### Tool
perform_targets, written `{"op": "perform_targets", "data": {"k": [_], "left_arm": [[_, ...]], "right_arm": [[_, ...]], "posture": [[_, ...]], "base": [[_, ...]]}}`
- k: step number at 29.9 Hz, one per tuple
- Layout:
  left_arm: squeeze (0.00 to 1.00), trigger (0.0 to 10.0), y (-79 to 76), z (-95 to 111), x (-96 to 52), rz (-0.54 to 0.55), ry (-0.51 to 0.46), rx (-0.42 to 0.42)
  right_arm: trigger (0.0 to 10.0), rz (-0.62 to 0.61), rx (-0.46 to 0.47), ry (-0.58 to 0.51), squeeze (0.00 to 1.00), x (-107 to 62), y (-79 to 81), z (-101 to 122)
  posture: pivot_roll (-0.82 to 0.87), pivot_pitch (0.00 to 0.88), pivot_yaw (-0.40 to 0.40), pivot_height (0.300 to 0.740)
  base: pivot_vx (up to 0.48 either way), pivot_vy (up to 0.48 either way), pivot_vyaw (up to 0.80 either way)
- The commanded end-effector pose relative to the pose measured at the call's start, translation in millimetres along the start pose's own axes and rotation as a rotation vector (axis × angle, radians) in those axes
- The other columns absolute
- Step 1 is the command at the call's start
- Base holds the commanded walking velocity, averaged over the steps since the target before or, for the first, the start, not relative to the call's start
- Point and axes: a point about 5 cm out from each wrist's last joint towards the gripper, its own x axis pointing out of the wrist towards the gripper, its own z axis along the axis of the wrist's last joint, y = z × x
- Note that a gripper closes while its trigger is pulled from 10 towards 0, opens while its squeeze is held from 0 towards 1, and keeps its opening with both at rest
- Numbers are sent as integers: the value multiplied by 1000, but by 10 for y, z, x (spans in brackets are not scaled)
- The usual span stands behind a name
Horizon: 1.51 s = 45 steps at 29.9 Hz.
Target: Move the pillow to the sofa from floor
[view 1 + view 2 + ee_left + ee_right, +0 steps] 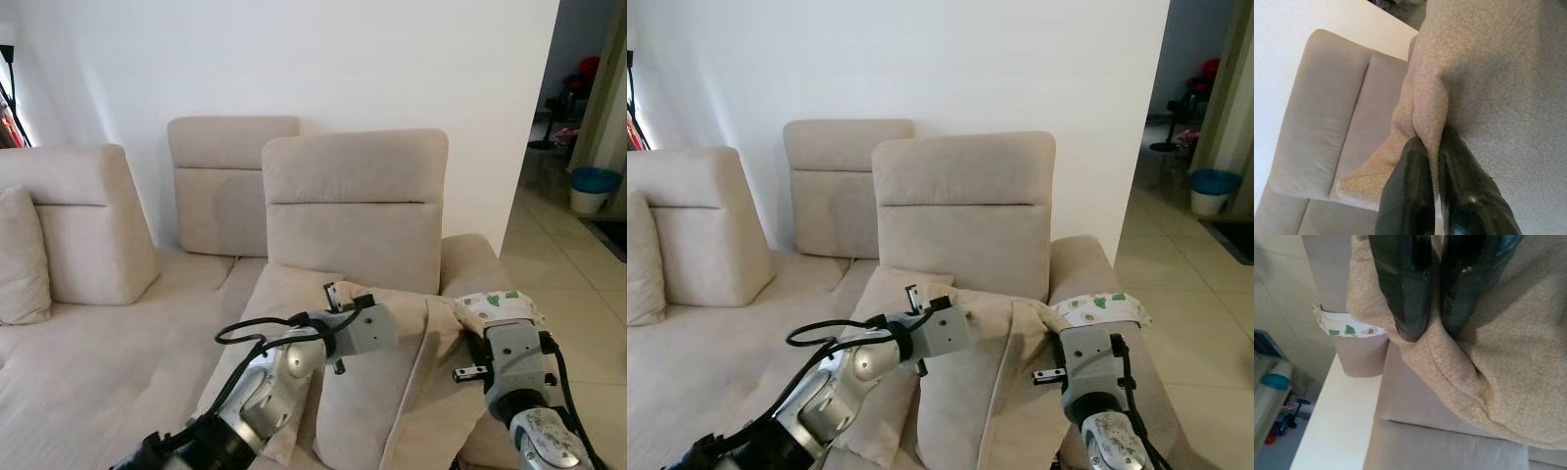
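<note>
pillow (392, 392) | beige, fleecy, large | upright, sagging | over sofa (127, 352) seat, right end

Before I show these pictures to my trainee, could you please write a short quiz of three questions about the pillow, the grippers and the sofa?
1. True or false: the beige pillow lies flat on the floor.
2. How many grippers pinch the pillow? A) none B) one C) two
3. Fill in: a white cloth with green print lies on the sofa's ____.

Key:
1. False. It is held up over the sofa seat.
2. C. The left gripper and the right gripper each pinch a fold of it.
3. Armrest, on the robot's right.
</note>
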Motion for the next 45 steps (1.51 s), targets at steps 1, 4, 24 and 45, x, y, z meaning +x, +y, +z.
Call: {"op": "perform_targets", "data": {"k": [1, 4, 24, 45], "left_arm": [[0, 10000, -5, -8, 28, -3, 12, 24], [0, 10000, 23, 5, 46, 11, 13, 25], [0, 10000, 205, 13, 64, 150, -3, -13], [0, 10000, 557, 90, 9, 414, -72, -134]], "right_arm": [[10000, -2, 4, 6, 0, 36, 15, 6], [10000, -1, 3, 5, 0, 51, 8, 21], [10000, -8, -23, -8, 318, 104, 20, 65], [10000, -177, -91, -65, 0, 157, -213, 180]], "posture": [[-142, 0, 120, 740], [-141, 0, 119, 740], [-133, 0, 112, 740], [-125, 0, 99, 740]], "base": [[0, 0, 0], [0, 0, 0], [0, 0, 0], [0, 0, 0]]}}
